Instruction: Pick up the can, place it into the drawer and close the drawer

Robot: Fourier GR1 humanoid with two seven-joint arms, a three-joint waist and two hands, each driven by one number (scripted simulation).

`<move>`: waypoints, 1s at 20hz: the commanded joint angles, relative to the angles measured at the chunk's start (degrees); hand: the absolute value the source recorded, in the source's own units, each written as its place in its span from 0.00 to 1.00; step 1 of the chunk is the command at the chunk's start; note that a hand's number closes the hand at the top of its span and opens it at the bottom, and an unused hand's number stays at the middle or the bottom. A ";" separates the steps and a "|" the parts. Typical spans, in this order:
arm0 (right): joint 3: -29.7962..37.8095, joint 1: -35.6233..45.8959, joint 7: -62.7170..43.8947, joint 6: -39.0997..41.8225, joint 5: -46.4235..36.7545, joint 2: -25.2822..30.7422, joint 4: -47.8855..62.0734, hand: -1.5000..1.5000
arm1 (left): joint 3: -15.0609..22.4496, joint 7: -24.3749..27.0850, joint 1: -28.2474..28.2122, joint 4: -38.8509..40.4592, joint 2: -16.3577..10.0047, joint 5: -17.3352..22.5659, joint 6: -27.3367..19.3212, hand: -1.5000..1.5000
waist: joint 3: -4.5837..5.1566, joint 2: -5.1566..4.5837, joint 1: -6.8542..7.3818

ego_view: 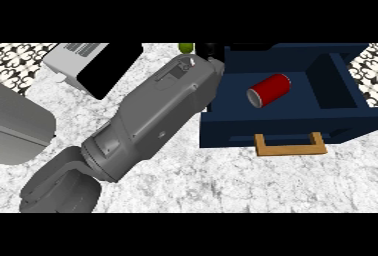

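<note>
White, grey-veined stone made up the desk (pixel 221 185), bare across the nearest stretch. From the lower left edge the left forearm (pixel 148 120) came in, its bulky grey elbow end nearest, and ran on a slant up and to the right across the middle of the desk. To its left, against the view's left edge, sat a large rounded grey body (pixel 18 130) that I could not identify. Right of the forearm stood the dark blue drawer (pixel 229 130), open at the top, with its wooden handle (pixel 290 147) sticking out from the near front wall. The red can (pixel 269 90) lay on its side inside the drawer, in the left compartment, silver end turned toward the near left, touched by nothing. The forearm's far end reached the drawer's far left corner, and of the left hand (pixel 211 51) only a dark sliver showed there, apart from the can; whether it was apart or closed I could not tell. Farther left stood a white box (pixel 74 57) with a black panel (pixel 111 67) on its right side. A small yellow-green object (pixel 186 48) peeked out just past the wrist. Black-and-white patterned tiling (pixel 22 55) filled the far corners.
</note>
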State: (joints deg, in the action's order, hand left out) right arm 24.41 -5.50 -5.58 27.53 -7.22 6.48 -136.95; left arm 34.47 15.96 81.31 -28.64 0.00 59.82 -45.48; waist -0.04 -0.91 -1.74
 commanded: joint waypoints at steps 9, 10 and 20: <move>-21.39 10.89 7.93 -12.68 -34.99 -2.30 16.65 0.00 | -1.78 -2.83 0.05 -0.45 -0.32 -1.19 -0.21 0.00 | 0.01 0.61 2.43; -19.30 12.89 8.24 -13.19 -34.87 -0.54 18.98 0.00 | -0.79 -6.27 -0.02 -3.85 -1.68 -1.52 -1.54 0.00 | 0.03 1.01 3.08; -26.35 29.36 10.80 -20.21 -48.93 2.10 44.08 0.00 | -1.66 -7.83 -1.34 -4.71 -6.89 -4.90 -0.24 0.00 | 0.03 0.74 3.54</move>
State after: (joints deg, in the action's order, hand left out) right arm 0.70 19.71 3.48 10.54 -51.19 8.35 -101.39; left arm 33.05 10.36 79.67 -32.02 -3.69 55.97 -46.22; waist 0.01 -0.22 1.43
